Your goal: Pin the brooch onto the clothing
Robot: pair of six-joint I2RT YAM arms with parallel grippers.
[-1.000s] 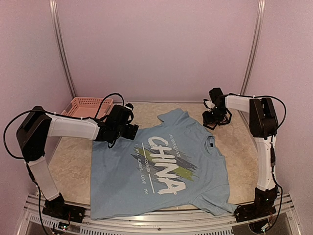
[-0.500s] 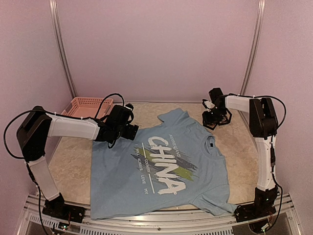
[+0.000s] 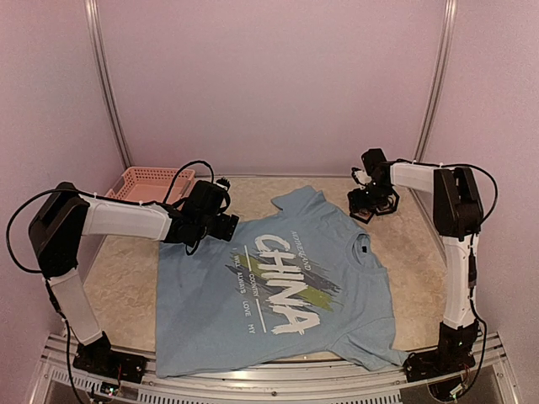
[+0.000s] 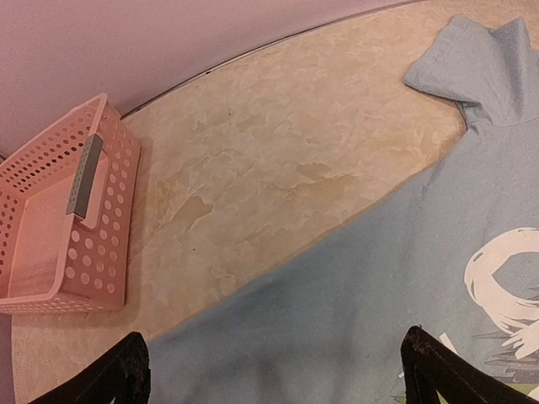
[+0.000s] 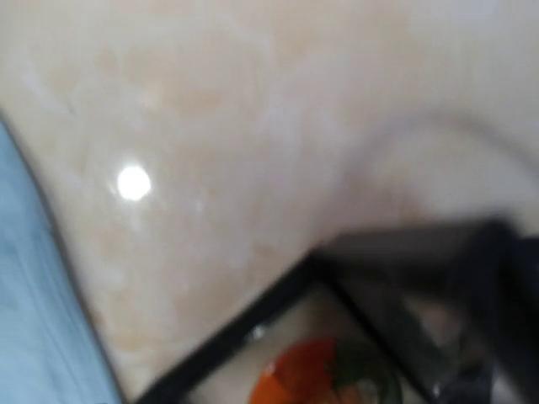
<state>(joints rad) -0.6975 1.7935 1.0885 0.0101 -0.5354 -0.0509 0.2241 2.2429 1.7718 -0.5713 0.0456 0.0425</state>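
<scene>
Left gripper (image 3: 227, 225): I see it spread wide with nothing in it. In the left wrist view its two dark fingertips (image 4: 126, 372) stand far apart at the bottom corners, with only cloth between them.
Left gripper and shirt: it hangs over the far left part of the shirt (image 3: 278, 295), just inside the cloth's edge, by the start of the white lettering (image 3: 282, 278).
Right gripper (image 3: 371, 202): it is low at the far right of the table (image 3: 126, 278), just past the shirt's far sleeve. I cannot tell whether it is spread or clenched, because its wrist view is badly blurred.
Right gripper and shirt: they are near each other but apart. The wrist view shows only a strip of blue cloth at its left edge.
Black box (image 5: 223, 332): I see a dark rim close under the right wrist camera.
Brooch (image 5: 324, 379): I take it to be the orange and green blob inside that rim, though it is too smeared for me to be sure. It is cut off at the bottom of the view.
Shirt, place: it lies flat on the marbled table between the arms, with the collar (image 3: 362, 248) toward the right and the hem toward the left.
Shirt, look: it is light blue with short sleeves. It carries a large white "CHINA", green and dark brush strokes, and a dark inner collar.
Basket (image 3: 135, 178): it is pink and perforated, sitting at the far left corner well clear of the shirt. A grey strip is fixed on its rim.
</scene>
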